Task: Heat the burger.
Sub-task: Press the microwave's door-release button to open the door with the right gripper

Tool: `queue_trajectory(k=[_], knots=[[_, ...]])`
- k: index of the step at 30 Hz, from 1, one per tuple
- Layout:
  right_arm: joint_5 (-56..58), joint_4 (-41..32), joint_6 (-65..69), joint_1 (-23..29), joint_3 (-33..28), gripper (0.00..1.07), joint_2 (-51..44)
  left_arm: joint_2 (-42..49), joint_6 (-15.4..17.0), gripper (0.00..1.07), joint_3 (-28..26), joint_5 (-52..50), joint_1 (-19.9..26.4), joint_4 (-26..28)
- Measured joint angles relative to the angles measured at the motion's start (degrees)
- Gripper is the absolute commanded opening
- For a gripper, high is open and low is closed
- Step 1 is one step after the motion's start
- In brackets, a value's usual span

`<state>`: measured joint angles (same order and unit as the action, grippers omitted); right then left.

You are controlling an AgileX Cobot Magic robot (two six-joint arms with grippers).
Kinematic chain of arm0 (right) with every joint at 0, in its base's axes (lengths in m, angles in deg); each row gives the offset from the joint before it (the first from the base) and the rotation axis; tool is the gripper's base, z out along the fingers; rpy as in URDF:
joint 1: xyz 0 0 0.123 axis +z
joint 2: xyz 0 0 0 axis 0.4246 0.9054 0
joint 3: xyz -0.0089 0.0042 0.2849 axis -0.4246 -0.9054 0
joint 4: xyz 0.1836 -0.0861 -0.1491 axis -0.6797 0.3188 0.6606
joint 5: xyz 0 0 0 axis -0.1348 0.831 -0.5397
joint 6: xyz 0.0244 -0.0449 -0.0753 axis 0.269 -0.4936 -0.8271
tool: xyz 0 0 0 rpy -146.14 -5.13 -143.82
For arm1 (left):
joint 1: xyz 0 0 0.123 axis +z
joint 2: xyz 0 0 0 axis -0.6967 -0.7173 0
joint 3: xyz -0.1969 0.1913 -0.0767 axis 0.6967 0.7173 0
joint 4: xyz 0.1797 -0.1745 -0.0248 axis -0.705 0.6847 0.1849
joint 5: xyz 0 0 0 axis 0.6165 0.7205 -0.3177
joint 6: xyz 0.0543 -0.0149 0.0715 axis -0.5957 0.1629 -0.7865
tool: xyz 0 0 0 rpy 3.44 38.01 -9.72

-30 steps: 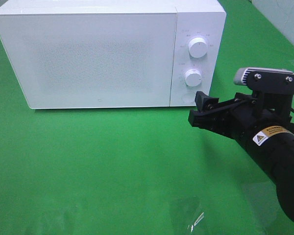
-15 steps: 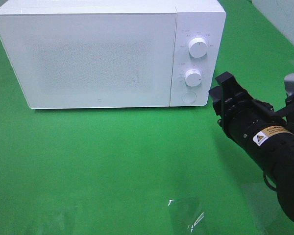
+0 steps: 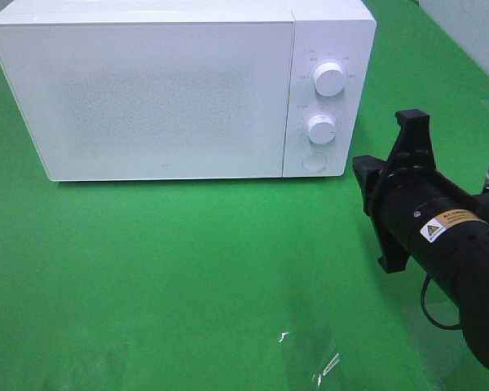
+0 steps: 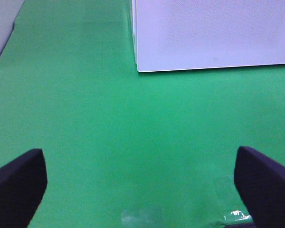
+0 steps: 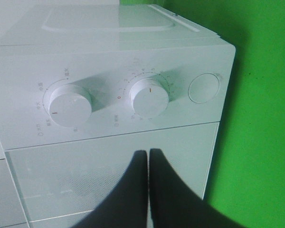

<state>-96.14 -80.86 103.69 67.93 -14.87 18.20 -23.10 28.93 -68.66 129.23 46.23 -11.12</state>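
**Burger out of sight; closed microwave fills the scene**

You cannot place the burger: none of your three views shows it, so its look cannot be told either.

What you do have is the white microwave (image 3: 163,90) at the back of the green cloth (image 3: 187,269), with its door (image 3: 147,98) shut. The control strip beside the door carries the upper knob (image 3: 329,79), the lower knob (image 3: 321,129) and the round button (image 3: 314,161).

Your right arm (image 3: 448,244) stands just in front of that control-strip corner. Your right gripper (image 5: 148,154) has its fingers pressed together on nothing, pointing at the microwave's front near the knobs.

Your left gripper (image 4: 141,183) hangs over bare cloth with its fingers (image 4: 16,185) spread wide and empty. The microwave's left corner lies ahead of it, well apart.

A clear film patch (image 3: 310,358) lies flat on the cloth near the front edge.
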Motion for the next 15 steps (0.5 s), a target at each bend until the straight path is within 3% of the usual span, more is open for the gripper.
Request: queue_trajectory(k=[15], knots=[[4.76, -2.41, 2.69, 0.0, 6.36, 0.0, 7.05, 0.0, 0.0, 1.0, 0.0, 0.0, 0.0, 0.0]])
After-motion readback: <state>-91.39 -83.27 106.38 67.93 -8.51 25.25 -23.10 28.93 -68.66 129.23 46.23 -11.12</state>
